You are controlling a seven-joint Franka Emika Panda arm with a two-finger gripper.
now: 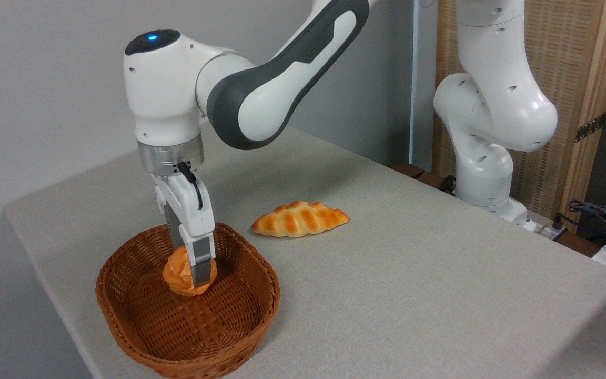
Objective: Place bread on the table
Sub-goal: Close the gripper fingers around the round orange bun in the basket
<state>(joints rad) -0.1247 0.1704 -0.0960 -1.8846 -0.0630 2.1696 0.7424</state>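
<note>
Orange-golden and glossy, the bread (179, 273) is showing as a small round bun with a folded, knotted top, and it is sitting inside the brown wicker basket (240, 316), toward the basket's back half. Whether it is resting on the woven floor or hanging just above it cannot be told.

The white arm (261, 89) is reaching in from the upper right, its wrist turned so the pincer (193, 271) is pointing straight down into the basket. The pincer is open around the bread: the near finger (203, 263) is standing at the bun's front right side, and the far finger is mostly hidden behind the bun. A black cable is running down the side of the pincer body.

The basket is lying near the tabletop's (413, 295) front left edge, its lower rim just above the bottom edge of the frame. A longer braided loaf (300, 218) is lying on the tabletop behind and to the right of the basket, apart from it, toward the middle. The grey-beige tabletop is stretching open to the right of the basket and loaf, as far as the right edge. The arm's base (487, 184) is standing by the far right edge.
</note>
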